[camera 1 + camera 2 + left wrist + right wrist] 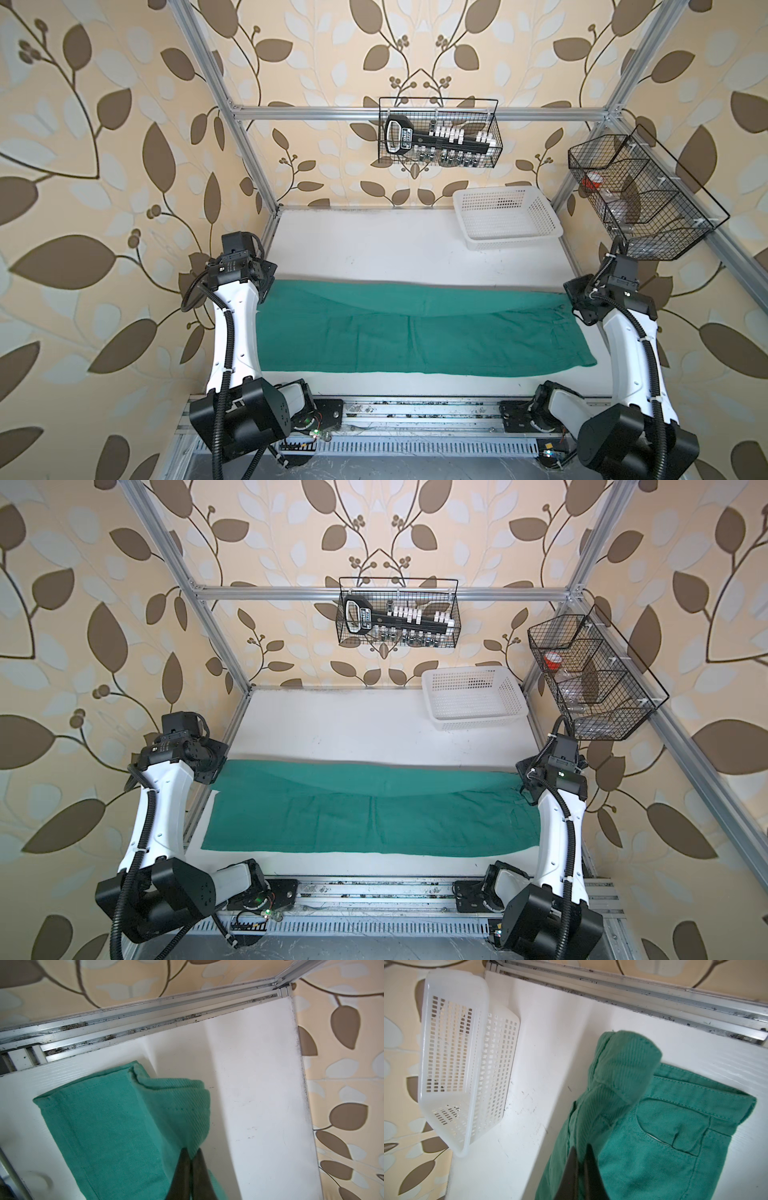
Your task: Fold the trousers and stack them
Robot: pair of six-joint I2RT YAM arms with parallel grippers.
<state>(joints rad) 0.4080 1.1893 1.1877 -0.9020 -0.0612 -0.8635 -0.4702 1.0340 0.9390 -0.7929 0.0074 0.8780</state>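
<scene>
A: What fills most of the scene?

B: The white table (pixel 374 253), with aluminium rails round it and leaf-patterned walls behind.

A: And where are the trousers?

B: The trousers (pixel 415 340) lie on the near half of the table in both top views (pixel 365 820). They are stretched lengthwise from one arm to the other. The near long edge rests flat. The far long edge is raised off the surface at both ends and sags in the middle.

A: Anything else on the table?

B: A white basket (pixel 515 243) sits in the far right corner, well apart from the cloth. A wire basket (pixel 490 120) hangs on the back rail above it, and a second wire basket (pixel 665 232) hangs on the right-hand rail.

A: What are the arms doing?

B: In the top views each wrist hides its own fingers, so the wrist cameras tell more. The left gripper (pixel 192 1150) has its jaws pressed together on a fold of the trouser leg. That fold is lifted, near the stitched hem (pixel 83 1089), which lies on the table.

A: And the other one?

B: The right gripper (pixel 581 1147) is clamped on the cloth at the waist end. A corner of the waistband (pixel 629 1059) curls over beyond its fingers. Beside it the front pocket (pixel 675 1132) lies flat on the layer below.
</scene>
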